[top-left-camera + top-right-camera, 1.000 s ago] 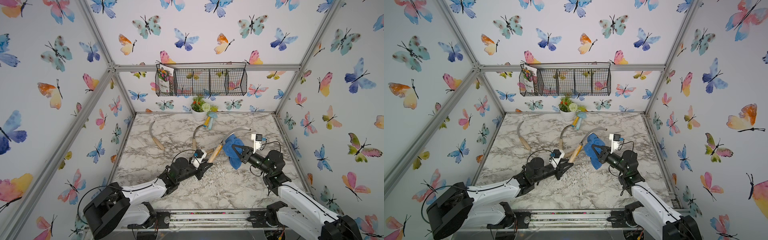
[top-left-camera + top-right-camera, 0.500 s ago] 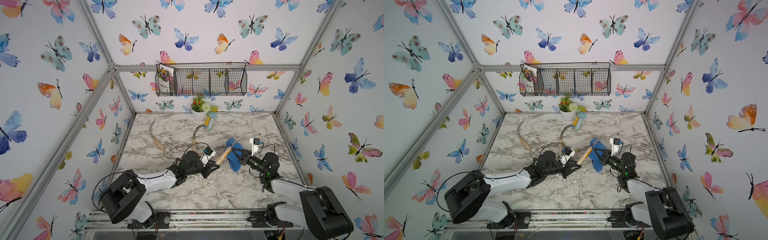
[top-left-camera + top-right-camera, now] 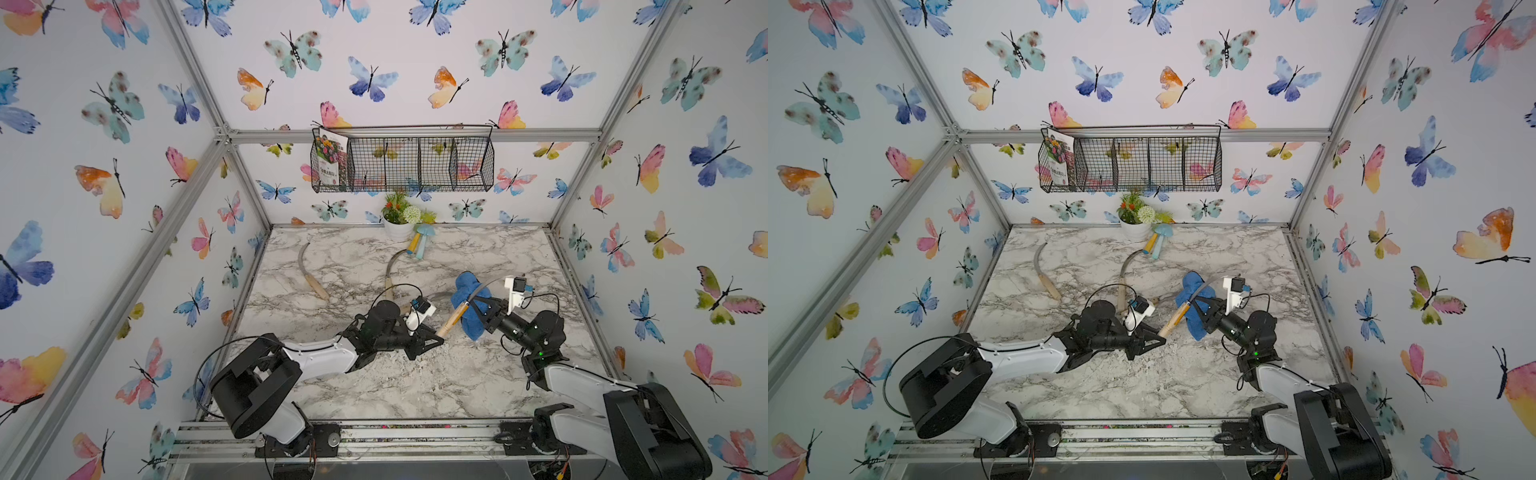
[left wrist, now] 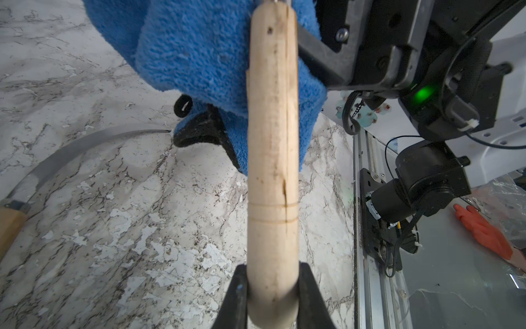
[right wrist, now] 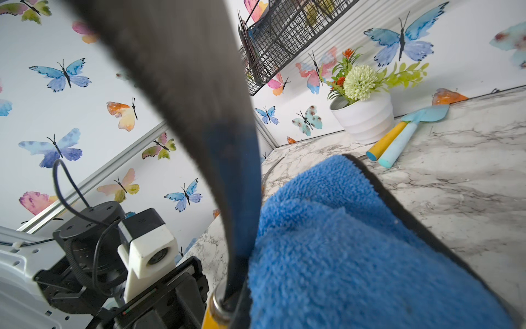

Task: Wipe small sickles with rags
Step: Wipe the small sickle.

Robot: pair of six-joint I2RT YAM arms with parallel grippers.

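Note:
One small sickle point(image 3: 454, 320) hangs above the marble table point(image 3: 374, 386), its pale handle point(image 4: 271, 142) clamped at the butt end by my left gripper point(image 3: 438, 338) point(image 3: 1160, 334) point(image 4: 271, 296). The blue rag point(image 3: 469, 309) point(image 3: 1196, 309) point(image 4: 199, 57) point(image 5: 355, 256) is folded round the grey blade point(image 5: 185, 85) just past the handle. My right gripper point(image 3: 484, 311) point(image 3: 1210, 313) is shut on it. The blade's tip point(image 3: 494, 282) arcs up beyond the cloth. Three more sickles lie on the table: one at the far left point(image 3: 309, 274), one mid-back point(image 3: 392, 270), one behind my left wrist point(image 4: 71, 151).
A white flower pot point(image 3: 398, 228) and yellow and light-blue toy tools point(image 3: 419, 243) stand at the back wall under a wire basket point(image 3: 403, 162). Aluminium frame rails point(image 3: 415, 432) edge the table. An orange glove point(image 4: 484, 230) lies outside the cell.
My left gripper has carried the sickle to the right and toward the front edge. The right arm has lowered and drawn back, with the rag still round the blade near the handle.

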